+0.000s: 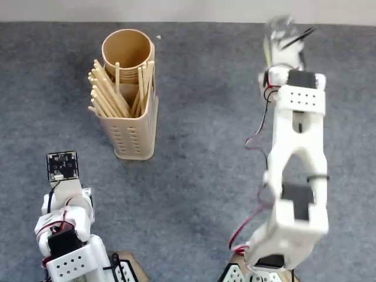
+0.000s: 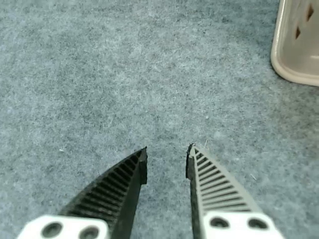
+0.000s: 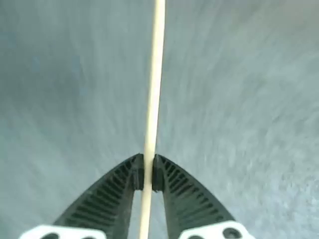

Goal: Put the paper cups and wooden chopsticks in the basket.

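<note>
Tall beige perforated plastic basket (image 1: 132, 132): stands on the grey carpet-like table cover (image 1: 205, 147), on the left half of the table, beyond the left arm (image 1: 64, 235). Holds a tan paper cup (image 1: 127, 51), mouth up, at its far end. Holds also a bundle of pale wooden chopsticks (image 1: 111, 94), leaning just beside the cup, tips above the rim.

Right gripper (image 3: 148, 172): pinches a single thin wooden chopstick (image 3: 155, 74) between both black ribbed fingers. Stick runs straight out past the fingertips, over the grey cover. In the high view, sits at the far right of the table, well apart from the basket.

Left gripper (image 2: 167, 159): spread, nothing between the black ribbed fingers. Hangs over bare grey cover, near one corner of the basket.
</note>
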Controlling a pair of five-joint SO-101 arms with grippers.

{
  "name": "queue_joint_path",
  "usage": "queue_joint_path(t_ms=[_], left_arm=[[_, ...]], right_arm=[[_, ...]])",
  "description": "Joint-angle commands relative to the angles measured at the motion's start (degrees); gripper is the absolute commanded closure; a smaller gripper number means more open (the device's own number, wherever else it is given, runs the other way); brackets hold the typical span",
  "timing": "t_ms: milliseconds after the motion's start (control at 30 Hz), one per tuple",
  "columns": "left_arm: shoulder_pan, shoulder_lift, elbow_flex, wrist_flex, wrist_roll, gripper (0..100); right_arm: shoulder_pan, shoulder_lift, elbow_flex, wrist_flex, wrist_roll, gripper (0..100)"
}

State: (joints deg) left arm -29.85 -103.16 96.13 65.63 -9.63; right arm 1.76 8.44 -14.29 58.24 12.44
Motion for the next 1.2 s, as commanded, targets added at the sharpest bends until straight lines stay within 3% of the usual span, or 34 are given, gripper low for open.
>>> queue_joint_path(t_ms=[0,200,367,467,600,733,833,1033,1100,1167], left_arm=[[0.57,-0.31,1.01,0.0,-0.88,84],[0.57,-0.31,1.01,0.0,-0.88,84],[0.57,-0.31,1.01,0.0,-0.88,84],[0.57,-0.31,1.01,0.0,-0.88,84],[0.57,-0.31,1.01,0.0,-0.88,84],[0.57,-0.31,1.01,0.0,-0.88,84],[0.57,-0.31,1.01,0.0,-0.88,84],[0.57,-0.31,1.01,0.09,-0.88,84],[0.57,-0.31,1.01,0.09,-0.88,84],[0.57,-0.31,1.01,0.0,-0.88,84]], right_arm=[[-5.76,-14.73,-0.57,-2.24,-11.78,98.9],[-17.89,-24.13,2.07,-7.52,-23.47,99.3],[-20.35,-28.97,7.69,-28.35,-37.45,99.3],[-22.73,-30.2,16.22,-43.74,-41.32,99.3],[-30.29,-30.55,32.75,-64.04,-36.22,99.3],[-38.37,-30.37,49.01,-80.31,-23.74,99.3],[-40.4,-29.93,57.89,-90.51,-16.26,99.3],[-40.66,-30.2,68.18,-95.43,-11.08,98.5],[-40.66,-30.2,69.32,-95.43,-10.99,92.7],[-40.66,-30.55,69.76,-95.16,-10.99,80.0]])
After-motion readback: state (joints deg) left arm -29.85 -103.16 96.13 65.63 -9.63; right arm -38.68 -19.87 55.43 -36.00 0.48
